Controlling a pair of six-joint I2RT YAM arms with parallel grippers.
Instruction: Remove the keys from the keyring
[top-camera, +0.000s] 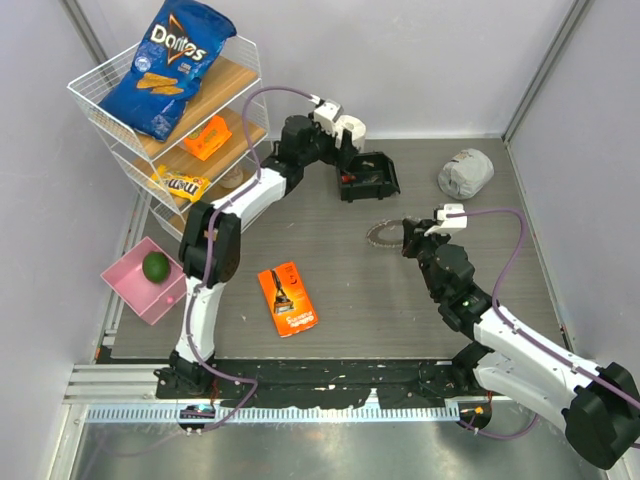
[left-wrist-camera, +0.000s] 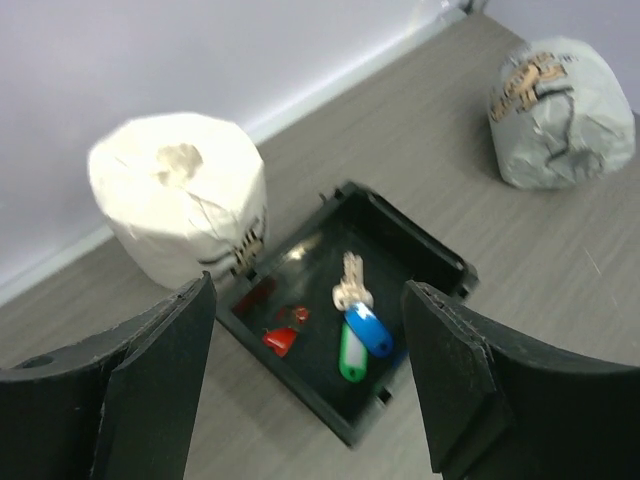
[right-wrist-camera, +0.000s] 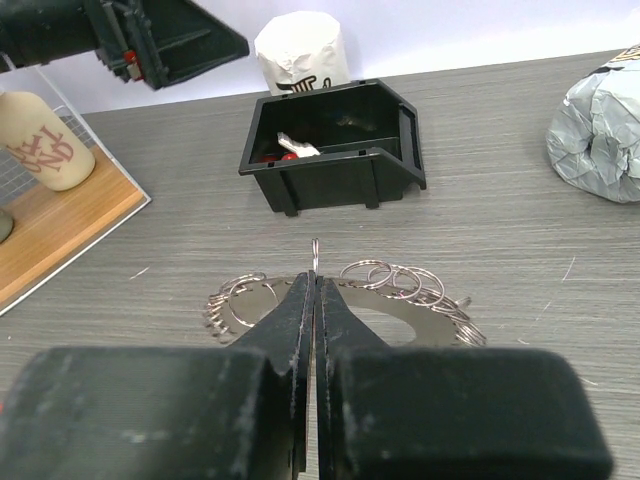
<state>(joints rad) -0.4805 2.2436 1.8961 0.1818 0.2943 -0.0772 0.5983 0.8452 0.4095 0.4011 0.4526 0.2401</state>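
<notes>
The keyring is a flat silvery disc with a large hole, held up above the table by my right gripper with several thin split rings along its band; it also shows in the top view. My right gripper is shut on one small split ring, which stands upright at the disc's far edge. Keys with a green tag, a blue tag and red pieces lie in a black bin. My left gripper hovers open and empty above that bin.
The black bin stands behind the keyring. A white toilet roll is behind the bin and a grey crumpled bundle to its right. A wire shelf with a Doritos bag, a pink box and an orange pack are on the left.
</notes>
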